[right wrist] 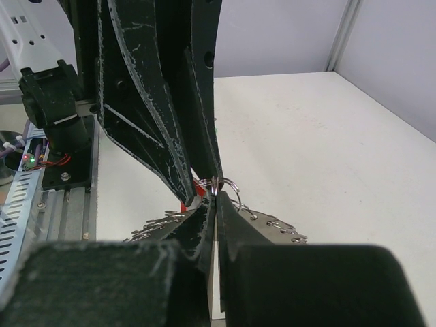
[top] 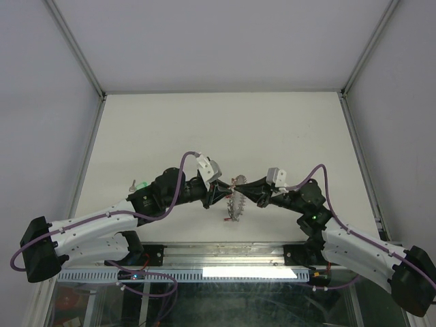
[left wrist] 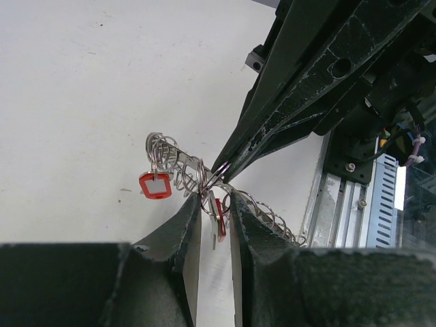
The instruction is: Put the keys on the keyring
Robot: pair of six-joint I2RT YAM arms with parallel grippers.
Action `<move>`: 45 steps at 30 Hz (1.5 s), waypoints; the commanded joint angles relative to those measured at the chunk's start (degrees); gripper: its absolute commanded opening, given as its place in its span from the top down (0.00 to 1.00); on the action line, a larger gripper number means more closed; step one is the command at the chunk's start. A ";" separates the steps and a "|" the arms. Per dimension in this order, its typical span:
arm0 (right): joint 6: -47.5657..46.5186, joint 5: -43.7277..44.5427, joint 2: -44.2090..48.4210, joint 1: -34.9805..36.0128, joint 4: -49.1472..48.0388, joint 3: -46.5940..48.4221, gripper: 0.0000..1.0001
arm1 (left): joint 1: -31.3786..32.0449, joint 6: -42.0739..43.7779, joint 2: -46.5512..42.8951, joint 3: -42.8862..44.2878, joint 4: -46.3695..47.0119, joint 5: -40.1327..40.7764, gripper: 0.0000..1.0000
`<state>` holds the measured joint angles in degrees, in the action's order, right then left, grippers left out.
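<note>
The white table [top: 204,122] is flat and smooth. Two black arms meet over it, a bit toward 6 o'clock from the middle. The left gripper [left wrist: 214,201] comes in from 9 o'clock and the right gripper [right wrist: 214,204] from 3 o'clock. The keyring [top: 236,204] hangs between them. It is a thin, hard, grey disc with many little wire loops around its edge, so I think it is light, slippery and quick to swing. The right gripper is pinched tight on one loop, which looks like a good spot to hold. A tiny red key [left wrist: 220,219] with a plastic head sits between the left jaws, and I cannot tell if they squeeze it
</note>
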<state>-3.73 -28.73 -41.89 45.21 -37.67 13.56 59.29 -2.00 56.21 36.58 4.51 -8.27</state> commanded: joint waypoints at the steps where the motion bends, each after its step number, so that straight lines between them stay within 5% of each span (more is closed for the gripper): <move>1: 1.23 2.09 2.05 -0.07 -7.69 2.41 1.00 | 0.51 -0.24 -0.36 -1.20 1.77 -3.00 0.94; 12: 2.13 2.90 2.14 -0.09 -8.98 2.37 1.00 | 0.55 -0.41 1.96 -0.95 1.81 -6.38 0.92; 19: 1.68 2.36 1.22 -0.09 -8.58 1.47 1.00 | 0.50 -1.01 1.37 -1.25 3.08 -3.72 1.00; 28: 1.44 1.73 0.71 -0.05 -8.66 0.98 1.00 | 0.51 -1.27 -0.57 -0.85 3.12 -3.43 0.67; 32: 0.72 0.75 1.23 -0.07 -7.24 1.41 1.00 | 0.48 -0.46 -3.44 -0.97 2.85 -3.14 0.60; 35: 0.11 -0.74 1.86 -0.12 -5.56 2.13 1.00 | 0.53 0.68 -5.76 -1.61 3.01 -2.77 0.65; 40: 0.27 -2.63 2.33 -0.21 -4.12 3.28 1.00 | 0.48 1.39 -8.20 -2.45 4.88 -4.58 0.89; 45: 0.83 -3.67 3.03 -0.21 -3.52 3.90 1.00 | 0.50 1.93 -7.96 -2.33 6.10 -9.02 0.95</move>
<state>-2.92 -30.92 -40.45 45.21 -38.15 13.65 59.31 -1.43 48.62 34.65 6.61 -12.67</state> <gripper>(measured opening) 0.006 0.064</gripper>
